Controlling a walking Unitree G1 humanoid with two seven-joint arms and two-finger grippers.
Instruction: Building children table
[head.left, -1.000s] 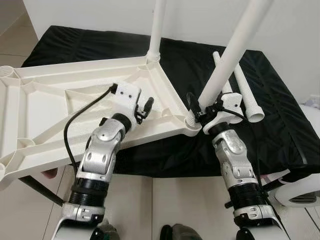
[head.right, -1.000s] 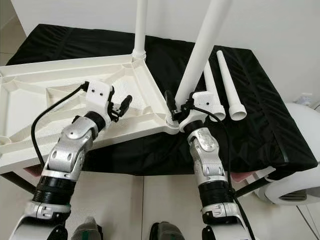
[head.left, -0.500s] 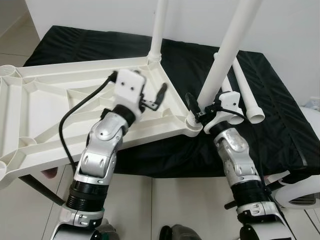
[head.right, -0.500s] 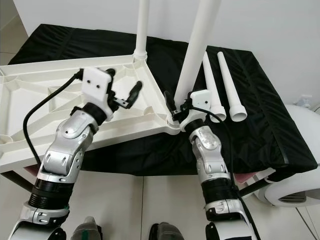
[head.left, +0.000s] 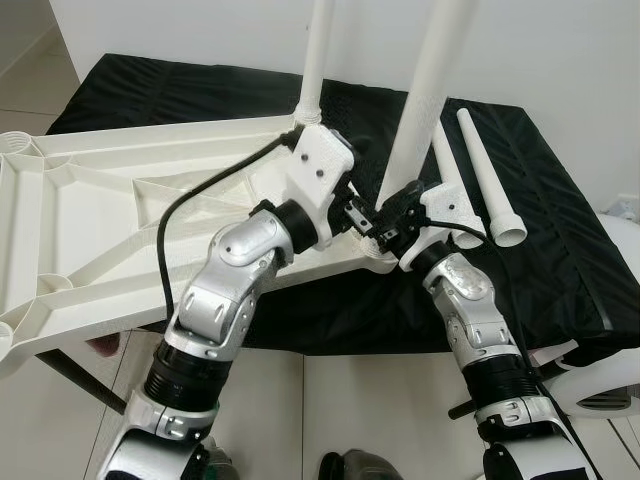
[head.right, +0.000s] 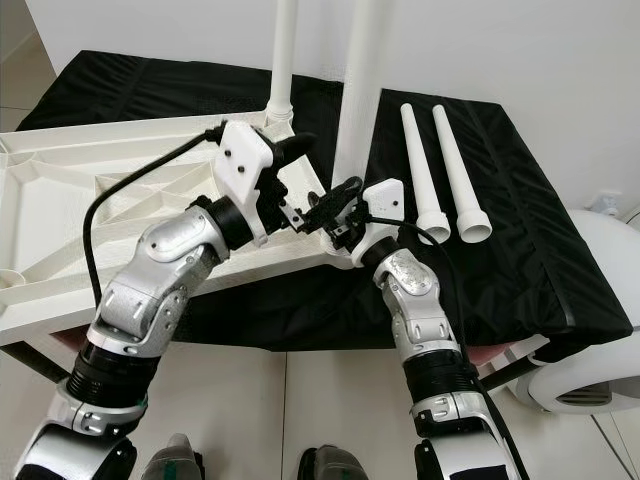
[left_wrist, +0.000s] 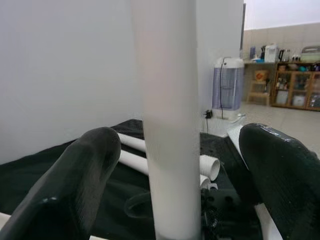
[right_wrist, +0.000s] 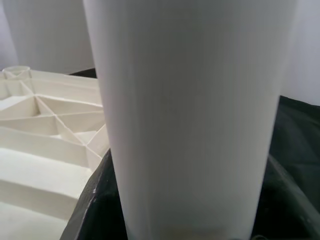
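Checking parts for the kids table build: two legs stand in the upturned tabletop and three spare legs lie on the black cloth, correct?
Not quite. Two spare legs lie on the black cloth, not three, as the right eye view shows. Two legs do stand in the upturned tabletop.

Left gripper (left_wrist: 172, 165) swung over to near leg (head.left: 425, 95); leg now upright.

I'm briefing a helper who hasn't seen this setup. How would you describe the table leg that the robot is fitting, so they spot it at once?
Find the white tabletop lying upside down on the black cloth. At its near corner a white leg stands upright, with the right gripper at its base and the left gripper reaching in. The other standing leg is at the far corner, and two legs lie flat.
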